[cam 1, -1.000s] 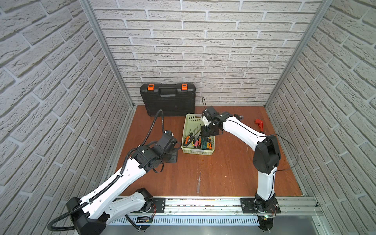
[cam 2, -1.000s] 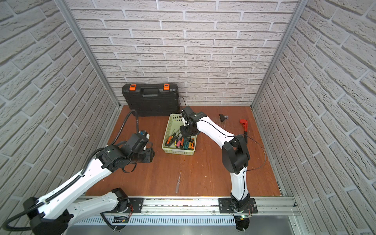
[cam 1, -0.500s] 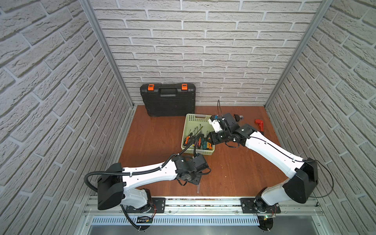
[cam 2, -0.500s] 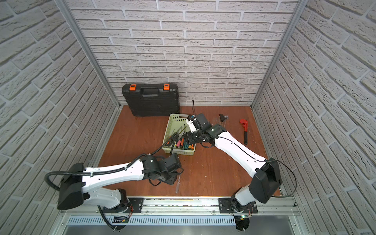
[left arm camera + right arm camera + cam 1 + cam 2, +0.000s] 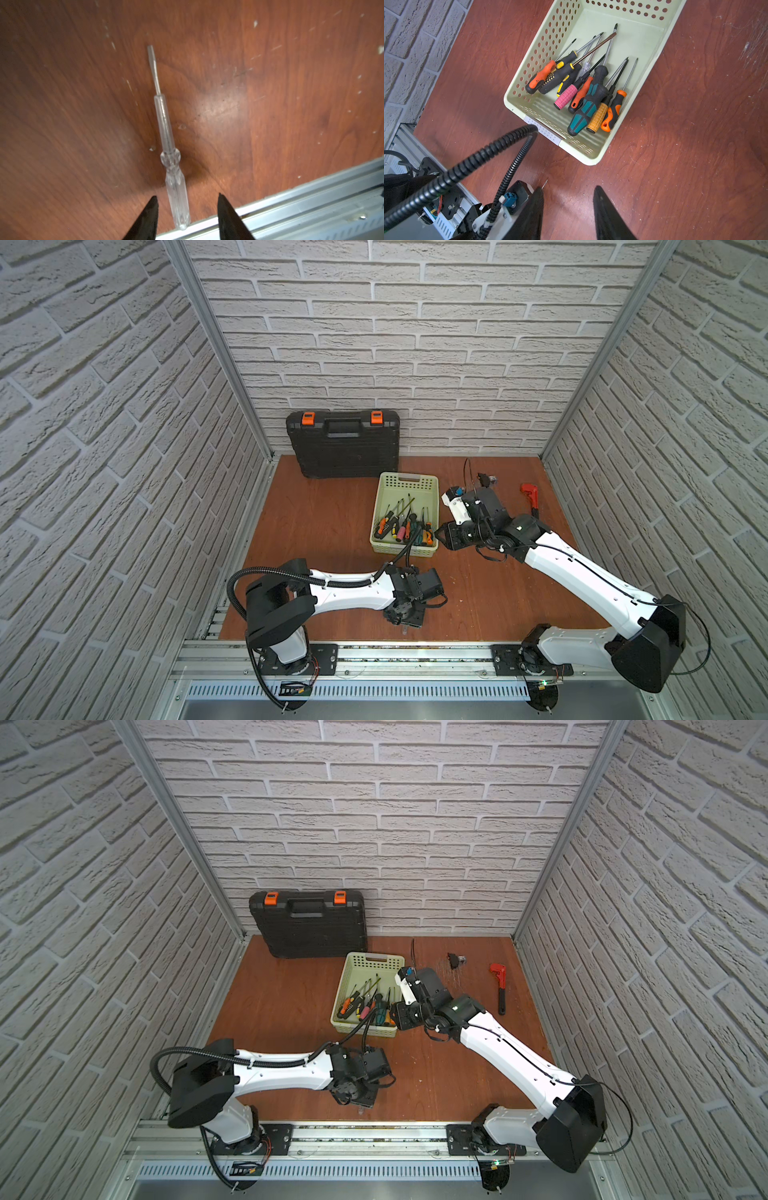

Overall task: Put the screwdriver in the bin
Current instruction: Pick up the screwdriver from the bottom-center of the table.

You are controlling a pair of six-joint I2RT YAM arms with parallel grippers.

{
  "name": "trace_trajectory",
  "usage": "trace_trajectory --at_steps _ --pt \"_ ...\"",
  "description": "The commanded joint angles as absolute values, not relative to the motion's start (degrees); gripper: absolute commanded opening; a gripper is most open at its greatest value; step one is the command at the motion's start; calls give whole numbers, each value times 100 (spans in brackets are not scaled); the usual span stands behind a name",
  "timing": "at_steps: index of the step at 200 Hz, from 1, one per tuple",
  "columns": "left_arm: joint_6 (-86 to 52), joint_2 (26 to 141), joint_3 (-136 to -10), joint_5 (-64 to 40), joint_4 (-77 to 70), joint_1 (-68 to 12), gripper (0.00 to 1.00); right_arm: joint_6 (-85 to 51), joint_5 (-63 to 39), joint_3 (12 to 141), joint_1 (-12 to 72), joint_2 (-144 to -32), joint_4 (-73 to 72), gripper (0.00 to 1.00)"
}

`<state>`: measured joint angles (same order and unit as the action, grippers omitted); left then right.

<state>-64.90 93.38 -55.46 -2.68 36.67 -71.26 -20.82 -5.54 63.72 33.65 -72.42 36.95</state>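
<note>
- two things first: where is the screwdriver [image 5: 169, 143], and what has the left gripper [image 5: 187, 197] got?
- the clear-handled screwdriver lies flat on the wooden floor [image 5: 291, 83], well apart from the bin [image 5: 409, 478], out beyond the bin's near short wall. blade toward the bin, butt end away from it, right at the edge of the metal rail [image 5: 311, 199]. the left gripper is part open, one fingertip on each side of the handle near the butt, a gap showing on both sides. it has hold of nothing.
- and the right gripper [image 5: 569, 189]?
- jaws apart, nothing between them, hanging just off the bin's near right corner, over bare floor.
- room in the bin?
- some. the other screwdrivers [image 5: 583, 89] are heaped at the near end, handles toward the near wall, shafts fanning toward the far wall. only a strip of the bin's floor there is bare. a black cable hose [image 5: 483, 153] crosses in front of the near rim in the right wrist view.
- anything crowding the edges?
- behind the bin's far left corner the black toolcase [image 5: 343, 450] stands against the brick wall [image 5: 415, 364], near the bin; whether they touch i cannot tell. right of the bin, past the right arm [image 5: 582, 568], a small dark part [image 5: 456, 960] and a red wrench [image 5: 498, 986] lie well apart from it. left of the bin the floor is open right to the side wall [image 5: 124, 448]
</note>
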Motion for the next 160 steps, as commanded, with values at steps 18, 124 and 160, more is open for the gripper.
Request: trace_trajectory --at_steps 18,124,160 --pt "-6572 9506 -5546 -338 3568 -7056 43 -2223 -344 6108 3393 -6948 3340 41" --pt "-6506 9760 -5677 -458 3886 -7101 9 -2420 -45 5732 3395 -6506 3107 41" --pt "-6444 9385 -5625 -260 4148 -7055 0 -2500 156 5540 3393 -6262 3035 41"
